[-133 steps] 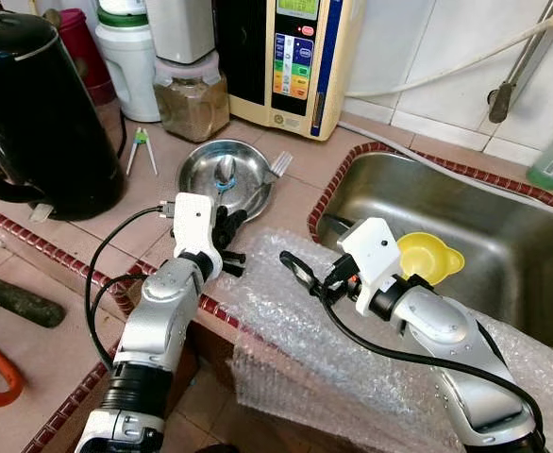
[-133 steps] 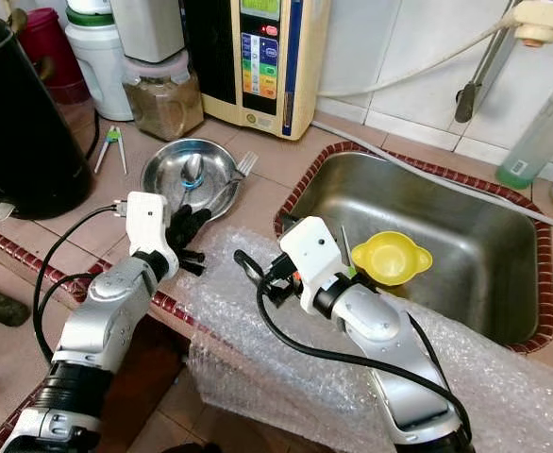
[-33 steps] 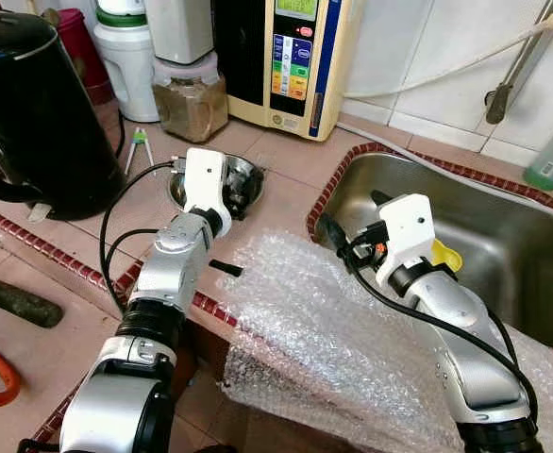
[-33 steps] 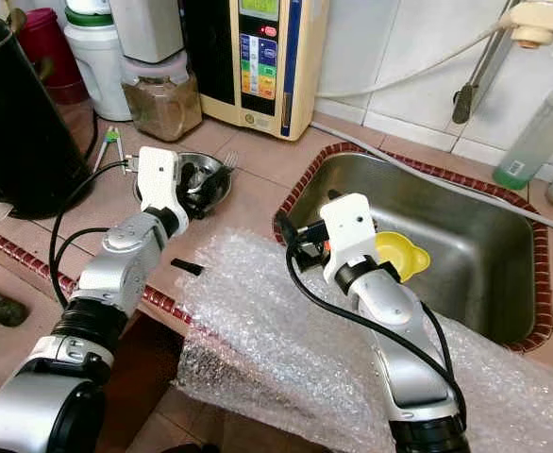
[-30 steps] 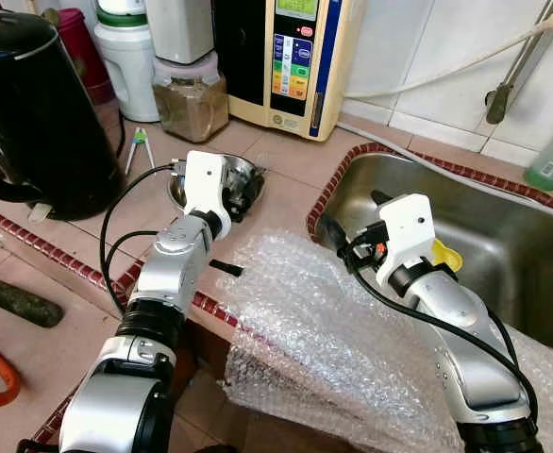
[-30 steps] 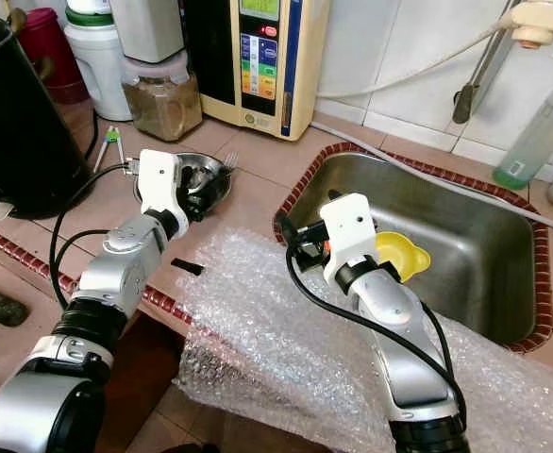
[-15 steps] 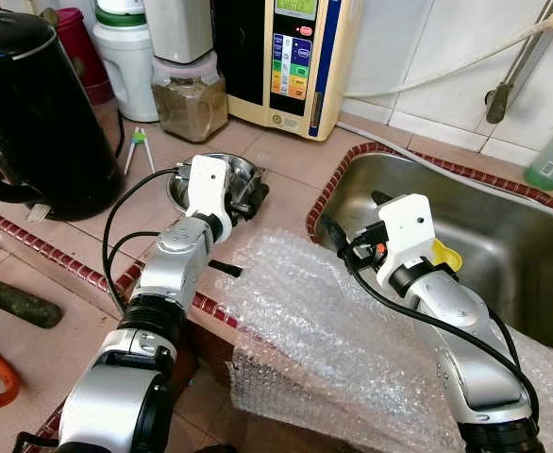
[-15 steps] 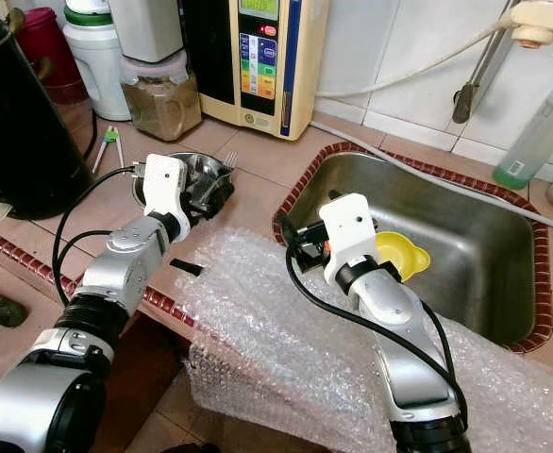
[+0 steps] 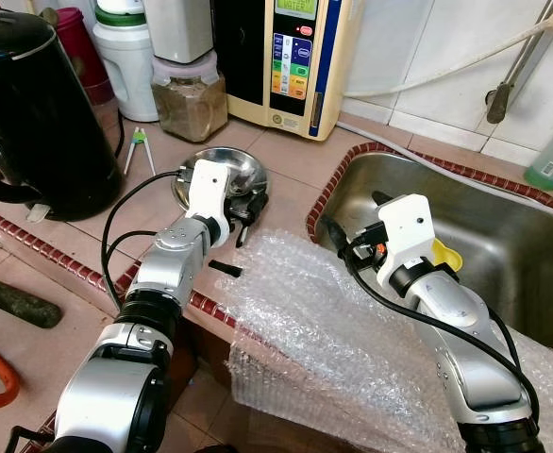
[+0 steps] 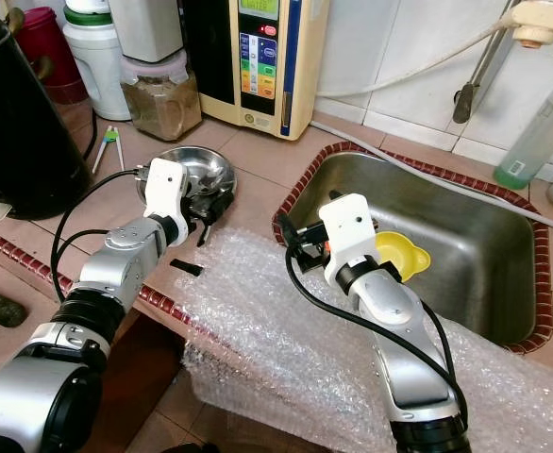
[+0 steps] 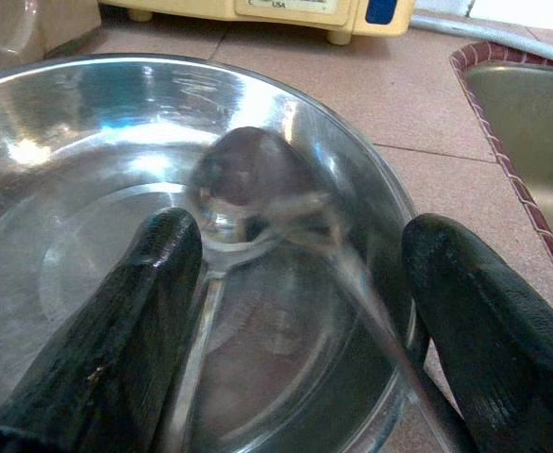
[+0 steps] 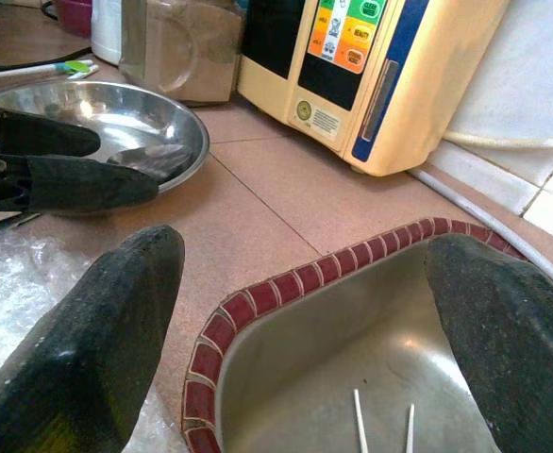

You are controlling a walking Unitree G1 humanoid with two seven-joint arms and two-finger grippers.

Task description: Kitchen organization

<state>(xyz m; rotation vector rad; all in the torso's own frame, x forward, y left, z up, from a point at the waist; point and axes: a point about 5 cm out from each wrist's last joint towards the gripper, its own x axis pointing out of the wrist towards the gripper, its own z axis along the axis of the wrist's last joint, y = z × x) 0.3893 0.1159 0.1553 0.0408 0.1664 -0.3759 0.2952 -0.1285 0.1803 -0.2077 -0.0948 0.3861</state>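
A steel bowl (image 9: pixel 215 170) sits on the tiled counter, and my left gripper (image 9: pixel 246 204) is at its near right rim. In the left wrist view the bowl (image 11: pixel 88 189) holds a spoon (image 11: pixel 243 175). A blurred thin utensil handle (image 11: pixel 371 330) runs out between the black fingers (image 11: pixel 135 311), which stand wide apart around it without closing. My right gripper (image 9: pixel 354 215) is open and holds nothing. It hovers over the near left rim of the sink (image 9: pixel 503 217). A yellow funnel (image 9: pixel 444 255) lies in the sink behind it.
Bubble wrap (image 9: pixel 324 330) drapes over the counter's front edge, with a small black piece (image 9: pixel 223 268) beside it. A black kettle (image 9: pixel 31 113), a jar (image 9: pixel 190 94) and a water machine (image 9: pixel 295 57) line the back. Green chopsticks (image 9: pixel 140 146) lie left of the bowl.
My left gripper went into the bowl and has now drawn back to its near right rim. The fork has gone from the bowl's far rim. The right gripper moved to the sink's edge, then held still.
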